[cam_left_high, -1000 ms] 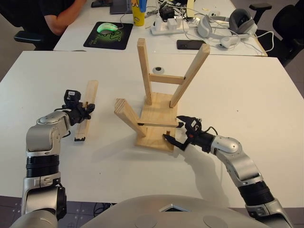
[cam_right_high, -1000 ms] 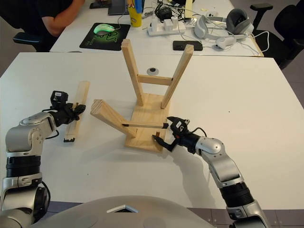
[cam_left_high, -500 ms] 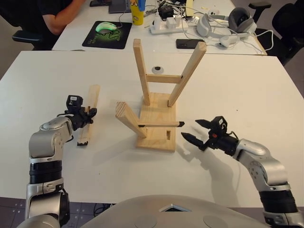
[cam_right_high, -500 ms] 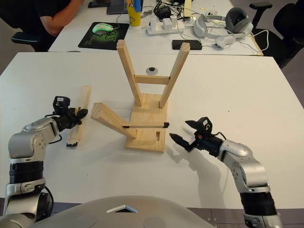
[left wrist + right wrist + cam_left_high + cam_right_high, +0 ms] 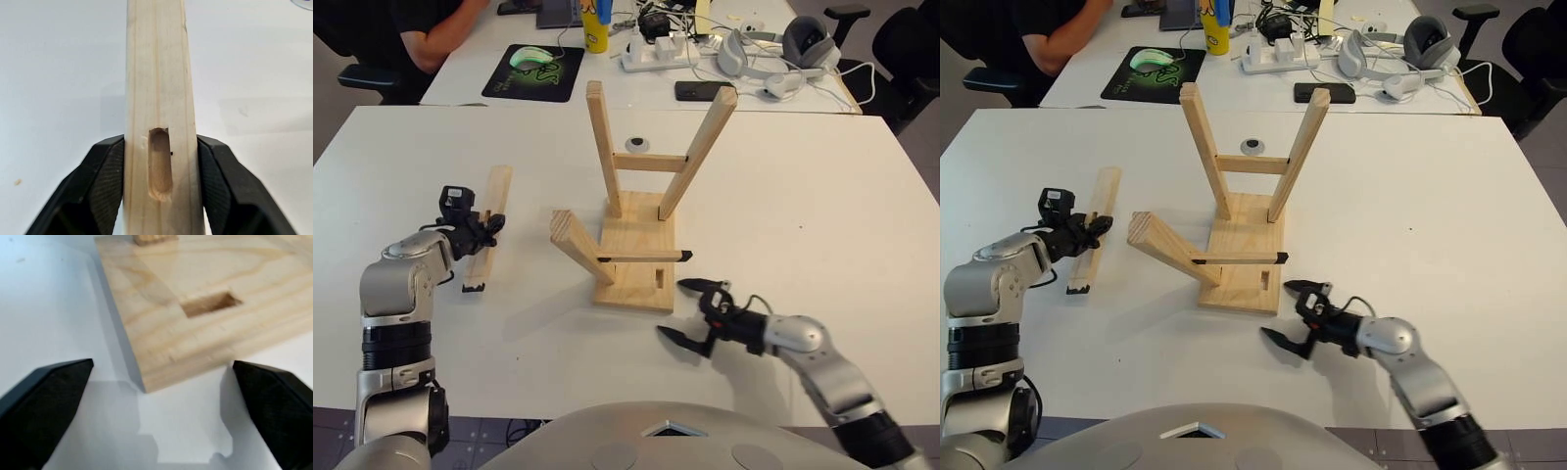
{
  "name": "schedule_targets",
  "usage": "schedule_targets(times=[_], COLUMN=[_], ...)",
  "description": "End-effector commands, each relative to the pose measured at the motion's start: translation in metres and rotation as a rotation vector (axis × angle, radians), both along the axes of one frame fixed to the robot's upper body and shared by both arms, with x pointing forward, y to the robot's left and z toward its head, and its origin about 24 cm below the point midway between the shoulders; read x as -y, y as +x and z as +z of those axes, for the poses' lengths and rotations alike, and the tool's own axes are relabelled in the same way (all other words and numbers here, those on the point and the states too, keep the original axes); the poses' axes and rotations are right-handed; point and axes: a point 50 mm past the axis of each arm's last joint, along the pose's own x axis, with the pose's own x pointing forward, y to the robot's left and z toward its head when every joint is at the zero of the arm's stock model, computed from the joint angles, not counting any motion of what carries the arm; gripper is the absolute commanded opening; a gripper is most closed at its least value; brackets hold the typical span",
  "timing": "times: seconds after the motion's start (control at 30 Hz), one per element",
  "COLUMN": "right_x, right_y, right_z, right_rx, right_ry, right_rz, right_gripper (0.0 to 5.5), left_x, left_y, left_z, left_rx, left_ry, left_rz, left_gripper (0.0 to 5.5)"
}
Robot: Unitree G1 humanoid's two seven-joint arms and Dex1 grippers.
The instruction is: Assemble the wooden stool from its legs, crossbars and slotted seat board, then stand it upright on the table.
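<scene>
The slotted seat board (image 5: 641, 233) lies flat on the white table (image 5: 822, 206). Two legs (image 5: 605, 147) stand up from it, joined by a crossbar (image 5: 654, 164). A third leg (image 5: 576, 245) leans out to the left, with a black-tipped crossbar (image 5: 646, 258) sticking from it over the board. A loose leg (image 5: 487, 223) is held just above the table at the left; my left gripper (image 5: 478, 233) is shut on its sides beside a slot (image 5: 160, 164). My right gripper (image 5: 690, 313) hovers open just off the board's front right corner (image 5: 146, 377), facing an empty slot (image 5: 210, 303).
A small round grommet (image 5: 639, 145) sits in the table behind the stool. The desk beyond carries a mouse pad (image 5: 536, 69), a phone (image 5: 697, 90), a power strip and headsets (image 5: 773, 54). Bare tabletop stretches to the right and along the front.
My right gripper drew back from the board's front right corner, swung out to the right, then came nearer the table's front, staying open. The left gripper still holds the loose leg.
</scene>
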Motion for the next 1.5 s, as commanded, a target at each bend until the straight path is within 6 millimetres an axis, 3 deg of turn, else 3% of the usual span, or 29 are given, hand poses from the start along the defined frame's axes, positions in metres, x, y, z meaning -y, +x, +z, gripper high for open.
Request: schedule_targets(times=[0.03,0.13,0.43,0.6,0.77,0.9,1.03,1.17,1.27,1.33,1.5], right_x=[0.000,0.004,-0.012,-0.010,0.019,0.055,0.071,0.075,0.070,0.064,0.049], right_y=[-0.008,0.004,0.031,0.026,0.019,0.034,0.057,0.072,0.082,0.084,0.082], right_z=[-0.031,-0.035,-0.028,-0.013,0.039,0.079,0.135,0.185,0.221,0.237,0.269], right_rx=[-0.060,-0.015,0.044,0.030,-0.056,-0.064,0.028,0.183,0.315,0.295,0.223], right_ry=[-0.156,-0.212,-0.160,-0.095,0.042,0.079,0.300,0.472,0.563,0.643,0.876], right_rz=[-0.120,-0.216,-0.309,-0.254,-0.165,-0.179,-0.188,-0.180,-0.143,-0.062,0.115], right_gripper=[5.40,5.40,5.40,5.40,5.40,5.40,5.40,5.40,5.40,5.40,5.40], left_x=[0.008,0.011,0.016,0.011,-0.006,-0.012,0.010,0.045,0.076,0.092,0.124], left_y=[0.012,0.016,0.022,0.034,0.045,0.048,0.042,0.034,0.032,0.033,0.038], left_z=[0.013,0.014,0.017,0.039,0.099,0.162,0.241,0.293,0.308,0.308,0.279], left_rx=[0.018,0.017,0.041,0.167,0.418,0.580,0.731,0.764,0.695,0.636,0.473], left_ry=[0.015,0.014,0.012,0.005,-0.053,-0.069,-0.187,-0.404,-0.512,-0.528,-0.463], left_rz=[-0.062,-0.081,-0.097,-0.081,-0.091,-0.188,-0.428,-0.731,-0.953,-1.047,-1.202], left_gripper=[2.07,2.07,2.07,2.07,2.07,2.07,2.07,2.07,2.07,2.07,2.07])
